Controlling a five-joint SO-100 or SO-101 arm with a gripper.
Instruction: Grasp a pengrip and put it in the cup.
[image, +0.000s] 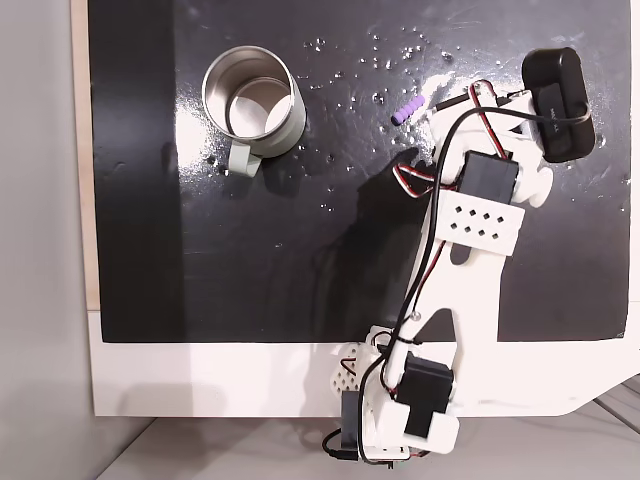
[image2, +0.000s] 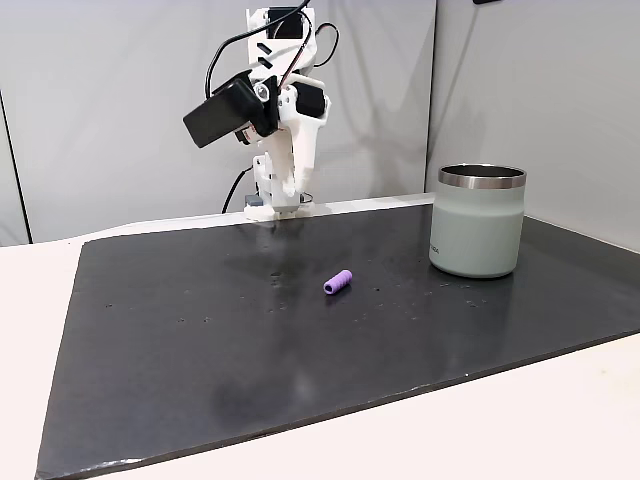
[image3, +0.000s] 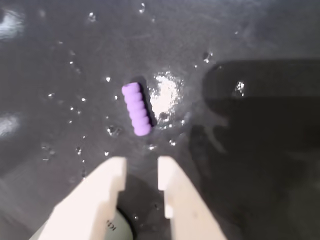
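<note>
Glossy black mat (image2: 200, 340) on white bench (image2: 560, 410), grey wall behind; ribbed lilac pengrip (image3: 136, 109) lying loose mid-mat, well apart from steel cup (image2: 478, 220); white tool (image3: 141, 172) above, fingers slightly parted, empty.

Purple pengrip (image2: 338, 282) lying on the black mat (image2: 200, 350), well left of the cup (image2: 478, 233); arm (image2: 275, 110) raised behind.
</note>
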